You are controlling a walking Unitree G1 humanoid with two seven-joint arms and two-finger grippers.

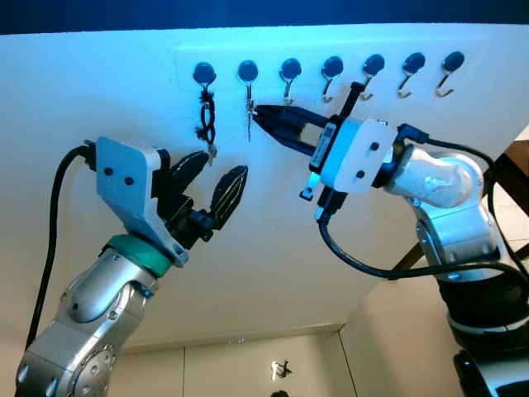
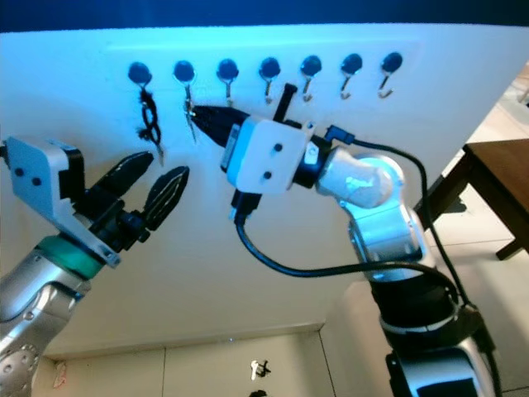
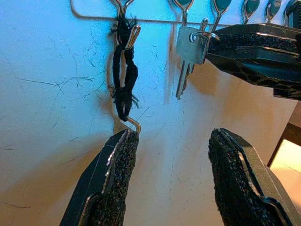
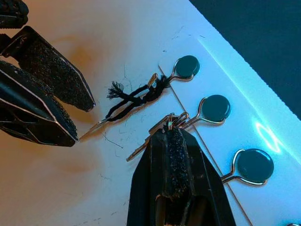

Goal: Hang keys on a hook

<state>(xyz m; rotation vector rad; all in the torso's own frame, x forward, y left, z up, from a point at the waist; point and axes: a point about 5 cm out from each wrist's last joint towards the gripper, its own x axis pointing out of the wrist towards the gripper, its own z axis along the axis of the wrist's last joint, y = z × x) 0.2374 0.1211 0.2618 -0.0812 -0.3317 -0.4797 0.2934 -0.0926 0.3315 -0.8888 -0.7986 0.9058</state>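
While the left gripper (image 1: pixel 208 187) spreads its fingers, the right gripper (image 1: pixel 258 116) pinches the key (image 3: pixel 188 59) — ring half hidden.

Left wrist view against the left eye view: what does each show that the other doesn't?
The left wrist view alone resolves the silver key with its ring at the second hook, the right gripper shut on it. The left eye view alone takes in the seven-hook rack, both silver arms, and a small object on the floor. Both show the black cord loop on the first hook and the open left gripper below it.
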